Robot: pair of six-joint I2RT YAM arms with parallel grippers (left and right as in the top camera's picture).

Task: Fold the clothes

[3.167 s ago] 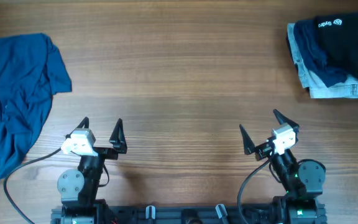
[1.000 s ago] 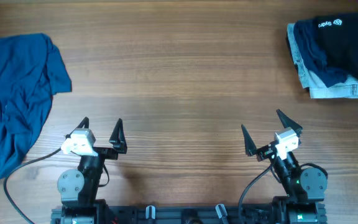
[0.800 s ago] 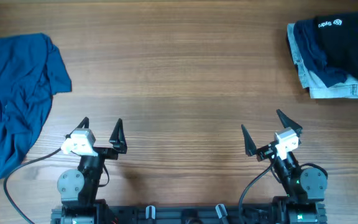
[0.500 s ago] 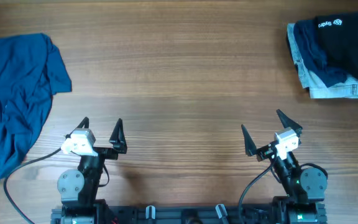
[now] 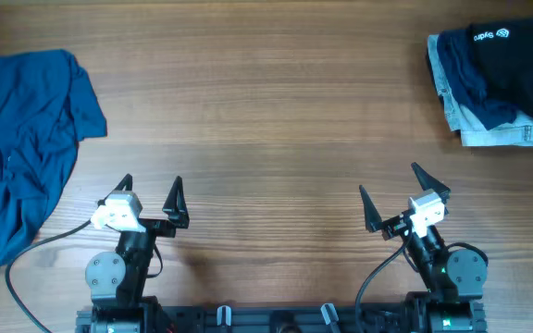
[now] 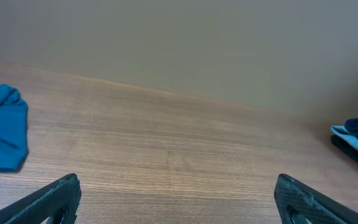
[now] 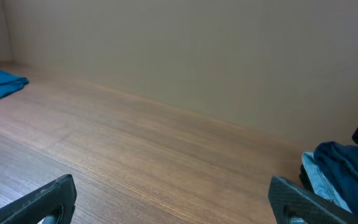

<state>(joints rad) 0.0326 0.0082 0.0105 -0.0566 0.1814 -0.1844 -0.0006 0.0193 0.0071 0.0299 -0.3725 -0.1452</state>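
A bright blue garment (image 5: 26,139) lies crumpled at the table's left edge; a corner of it shows in the left wrist view (image 6: 2,127). A black top with white lettering (image 5: 512,65) lies in a pile at the far right, over a dark blue piece and a light blue denim piece (image 5: 489,125); it also shows in the right wrist view (image 7: 347,168). My left gripper (image 5: 150,188) is open and empty near the front edge, right of the blue garment. My right gripper (image 5: 390,188) is open and empty at the front right, well below the pile.
The wooden table (image 5: 266,111) spans the whole view. The arm bases (image 5: 109,273) and cables sit along the front edge. A plain wall (image 6: 179,43) rises behind the table's far edge.
The right arm has shifted slightly to the right since the oldest frame. Over the last second nothing has moved.
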